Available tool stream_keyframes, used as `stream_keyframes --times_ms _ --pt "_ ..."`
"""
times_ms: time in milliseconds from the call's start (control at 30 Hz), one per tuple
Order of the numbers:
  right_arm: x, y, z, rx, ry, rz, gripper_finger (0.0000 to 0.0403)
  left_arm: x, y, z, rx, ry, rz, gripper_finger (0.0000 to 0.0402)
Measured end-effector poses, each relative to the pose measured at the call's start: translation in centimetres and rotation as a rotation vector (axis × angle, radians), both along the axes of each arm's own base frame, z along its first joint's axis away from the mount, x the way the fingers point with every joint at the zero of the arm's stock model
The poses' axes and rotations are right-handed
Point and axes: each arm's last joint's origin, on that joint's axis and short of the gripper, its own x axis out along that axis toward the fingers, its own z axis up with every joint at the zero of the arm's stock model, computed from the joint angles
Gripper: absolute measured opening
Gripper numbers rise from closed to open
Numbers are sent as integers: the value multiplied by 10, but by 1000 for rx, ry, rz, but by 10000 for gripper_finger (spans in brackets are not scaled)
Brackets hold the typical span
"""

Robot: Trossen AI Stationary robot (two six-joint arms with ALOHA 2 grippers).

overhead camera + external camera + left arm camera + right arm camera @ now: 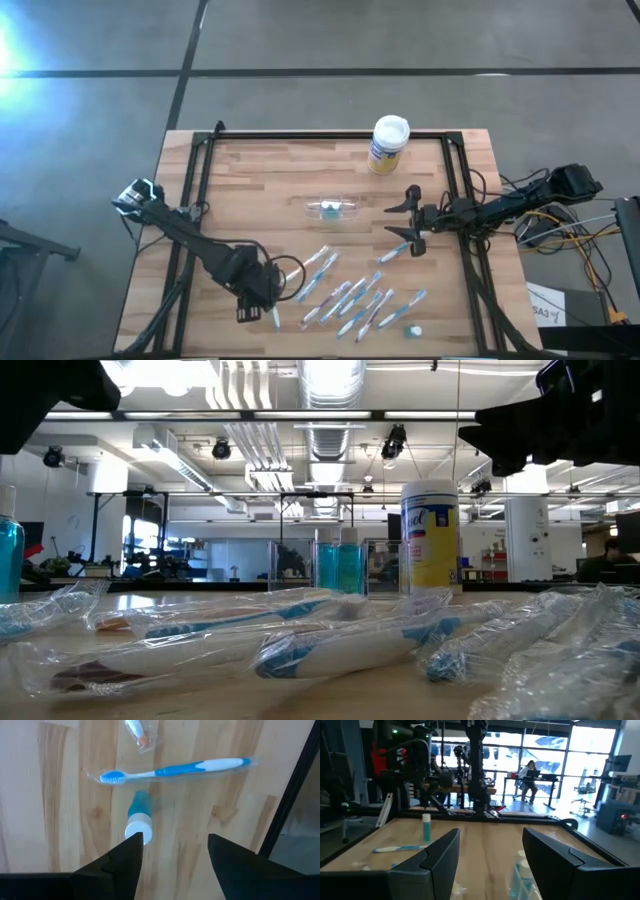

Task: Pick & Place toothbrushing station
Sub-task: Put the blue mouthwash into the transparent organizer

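High view: the left gripper (258,314) is seen at the desk's (260,175) front-left corner, its fingers parted and released, with a small tube (276,318) just beside them. A loose spread of wrapped toothbrushes (345,293) lies along the front edge, and a second small tube (412,329) is seen near the front-right corner. The clear holder (335,209) sits near the desk's middle. The right gripper (408,222) is held by the right edge, fingers spread, grasping nothing. A white-lidded canister (389,144) stands at the back edge.

Low view: wrapped toothbrushes (330,645) fill the foreground, and the canister (431,538) is seen behind them.

Left wrist view: the two dark fingers (132,851) are spread, a white-capped tube (138,817) lying just beyond them, touching neither pad clearly. A blue-and-white toothbrush (175,770) lies past it.

Right wrist view: the fingers (442,851) are parted and empty; a tube (426,827) stands upright beside a toothbrush (395,848) at the far edge.
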Motion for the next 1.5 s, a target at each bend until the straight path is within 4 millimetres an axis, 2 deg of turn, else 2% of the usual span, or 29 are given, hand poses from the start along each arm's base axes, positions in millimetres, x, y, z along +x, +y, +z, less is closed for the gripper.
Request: stream_keyframes --times_ms 133,300,467,633,900,1300,1500 --pt "0 -2 0 0 -1 -15 215 1 1 0 48 -36 -59 227" --pt "2 -2 3 1 -11 -16 215 -4 0 2 89 -42 -242 227" --pt "3 -2 5 10 -15 -15 215 -14 6 0 154 46 -399 227" --pt "3 -2 4 9 -9 -14 215 -16 6 -4 161 50 -499 227" --pt "3 -2 4 27 -9 -12 215 -7 0 -6 126 -54 -520 227" --pt "3 -2 4 36 -2 -9 215 -13 5 -32 148 -3 -541 227" --pt "3 -2 4 25 -2 -11 215 -11 3 -27 139 -29 -537 227"
